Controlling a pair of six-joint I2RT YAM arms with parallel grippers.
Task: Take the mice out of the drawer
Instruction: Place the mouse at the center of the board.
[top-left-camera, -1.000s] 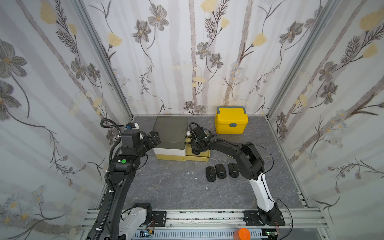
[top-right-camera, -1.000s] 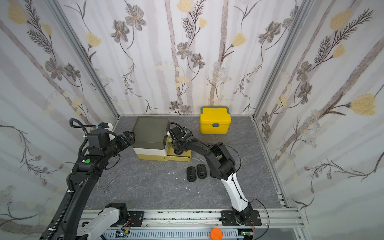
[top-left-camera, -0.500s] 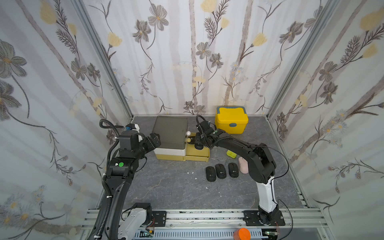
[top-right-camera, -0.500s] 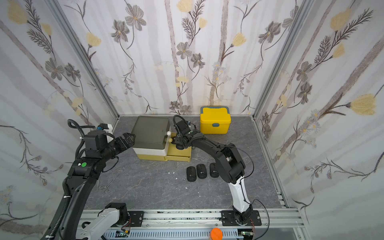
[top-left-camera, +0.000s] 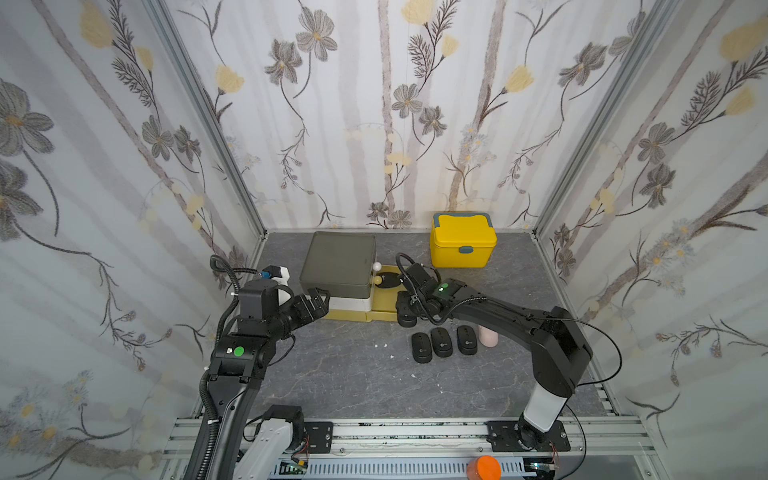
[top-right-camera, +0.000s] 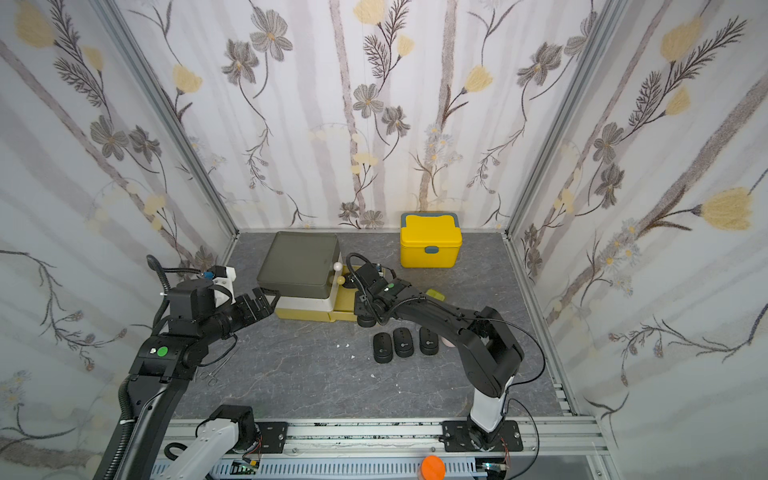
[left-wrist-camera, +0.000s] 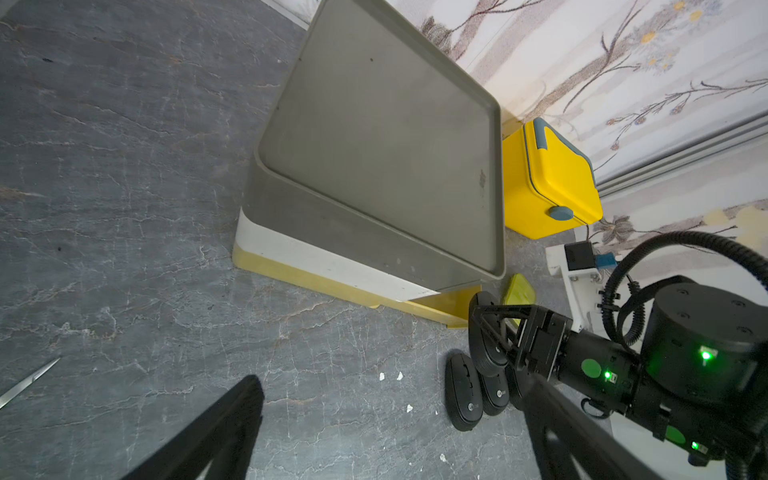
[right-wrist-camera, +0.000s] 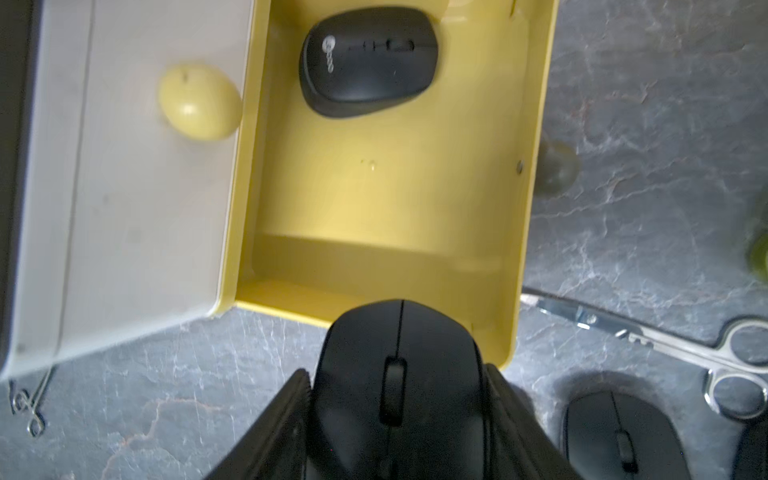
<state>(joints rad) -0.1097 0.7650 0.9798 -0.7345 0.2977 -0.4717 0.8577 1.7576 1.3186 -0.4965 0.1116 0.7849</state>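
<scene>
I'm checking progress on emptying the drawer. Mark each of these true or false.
1. The right gripper holds a black mouse. True.
2. The drawer is empty. False: a rounder mouse lies in it.
3. A row of three black mice lies on the table. True.
4. The left gripper holds the pink mouse. False: it is open and empty, and the pink mouse lies on the table beside the row.
5. The yellow box stands open. False: its lid is shut.
</scene>
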